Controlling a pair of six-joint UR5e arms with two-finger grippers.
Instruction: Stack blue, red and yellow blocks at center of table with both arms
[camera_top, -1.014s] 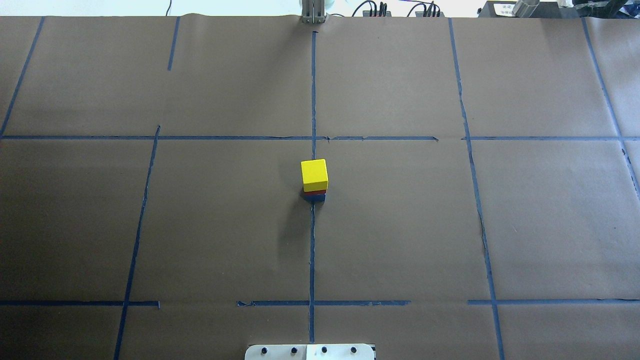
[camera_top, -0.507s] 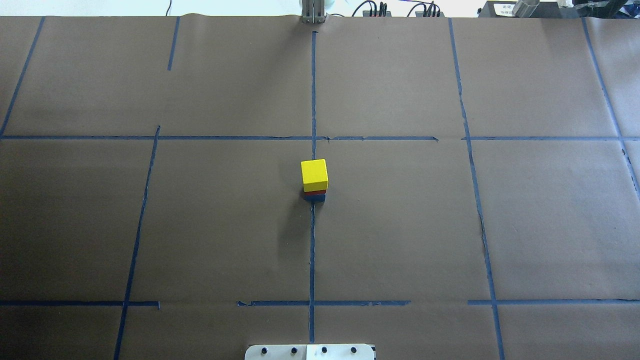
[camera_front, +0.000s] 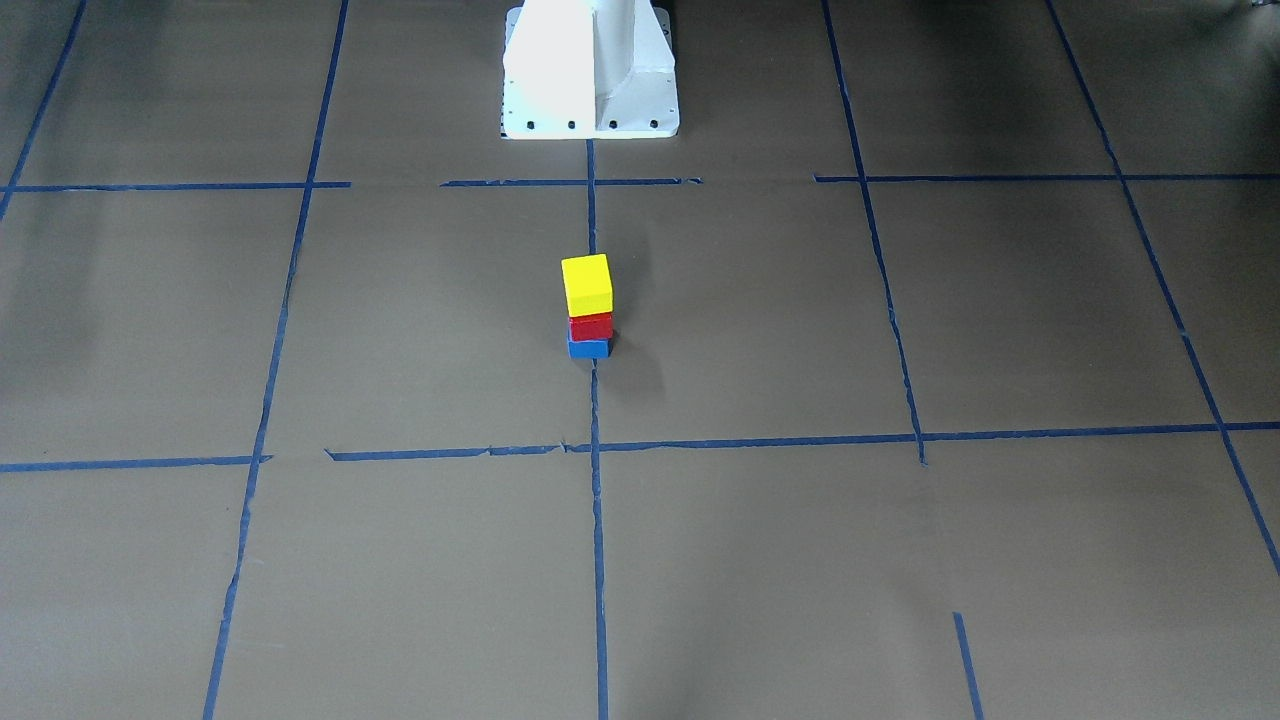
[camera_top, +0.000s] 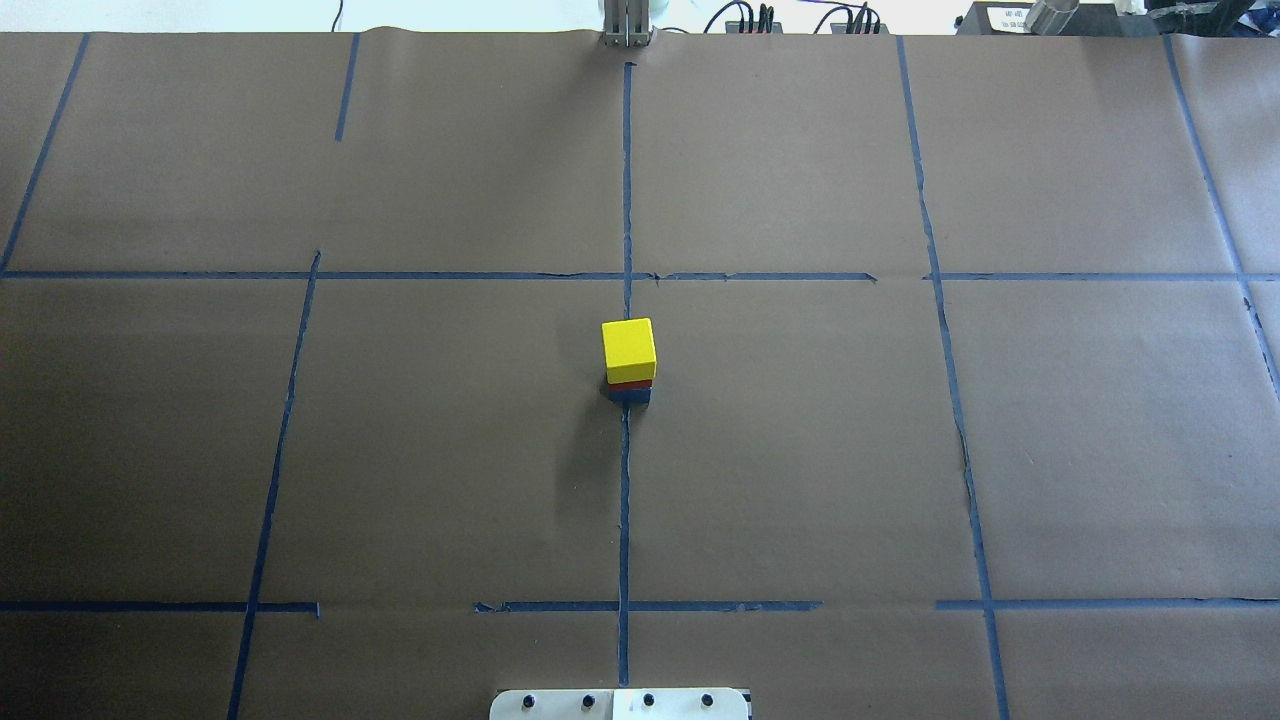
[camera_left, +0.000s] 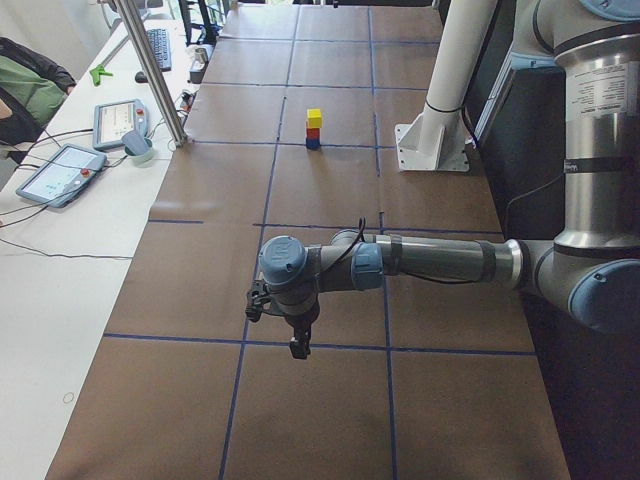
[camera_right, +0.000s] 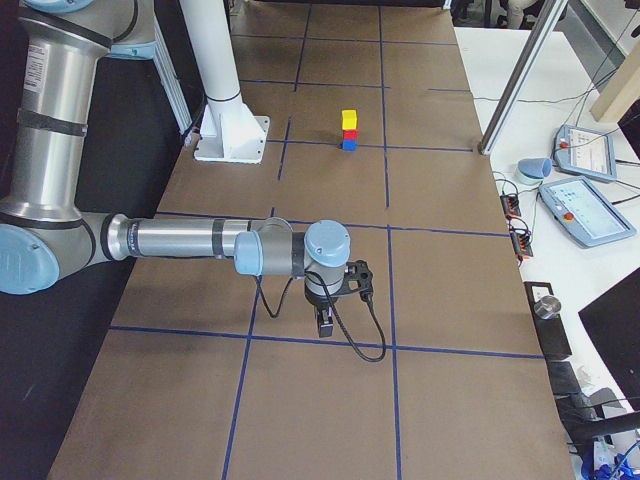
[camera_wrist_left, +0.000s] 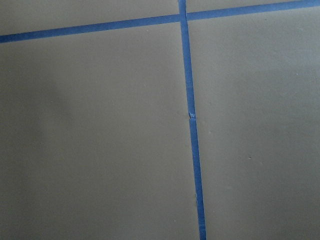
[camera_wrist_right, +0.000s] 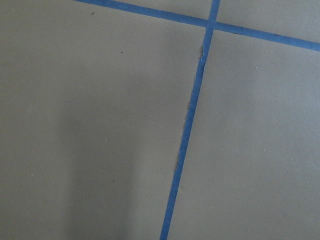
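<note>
Overhead exterior: smooth yellow cube (camera_top: 629, 350) topmost

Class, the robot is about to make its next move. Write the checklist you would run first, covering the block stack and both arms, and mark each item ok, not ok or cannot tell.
1. Stack order: blue block at the bottom, red block in the middle, yellow block on top: ok.
2. Stack sits on the centre tape line: ok.
3. Stack upright, no block hanging out markedly: ok.
4. Left gripper far from the stack: ok.
5. Right gripper far from the stack: ok.
6. Grippers open or shut: cannot tell, since they show only in the side views.
</note>
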